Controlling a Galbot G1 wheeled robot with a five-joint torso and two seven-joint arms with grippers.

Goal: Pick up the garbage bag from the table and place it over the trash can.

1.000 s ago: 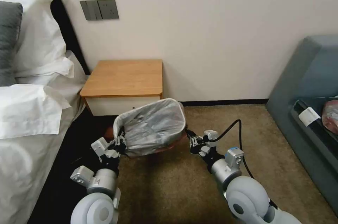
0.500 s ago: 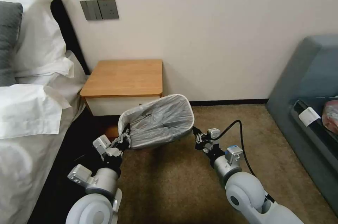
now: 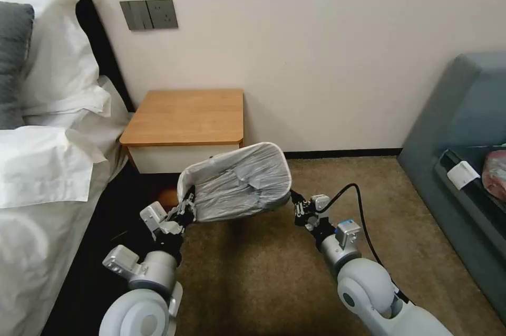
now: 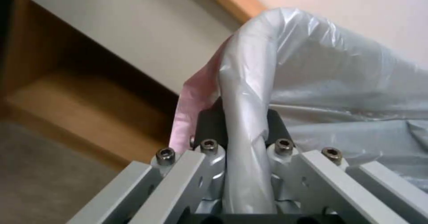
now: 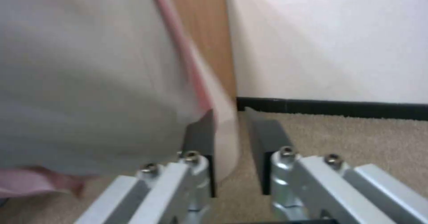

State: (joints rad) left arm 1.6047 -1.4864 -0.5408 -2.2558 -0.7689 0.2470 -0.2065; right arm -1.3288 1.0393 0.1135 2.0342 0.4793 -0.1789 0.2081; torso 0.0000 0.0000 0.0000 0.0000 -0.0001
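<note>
The garbage bag [image 3: 237, 183] is spread in a rounded rectangle in front of the table [image 3: 184, 114], its grey plastic wrapped over a rolled rim. My left gripper [image 3: 187, 208] is shut on the plastic-covered rim [image 4: 245, 93], and the pinkish band [image 4: 196, 93] hangs beside its fingers. My right gripper [image 3: 296, 205] is at the opposite edge. In the right wrist view its fingers [image 5: 200, 140] stand slightly apart around a beige edge of the trash can [image 5: 223, 130]. That edge touches one pad, with carpet showing beside the other. The bag [image 5: 89, 83] and its pink band fill the left of that view.
A bed with white pillows [image 3: 47, 167] lies to the left, close to the left arm. A grey-blue sofa [image 3: 464, 130] stands at the right. Brown carpet [image 3: 263, 272] stretches between them, and the wall runs behind the nightstand.
Over the last second the bag's opening swung right and toward the wall and spread wider. The right gripper moved right with it, the left one hardly at all. The pink fold under it is hidden from the head view now.
</note>
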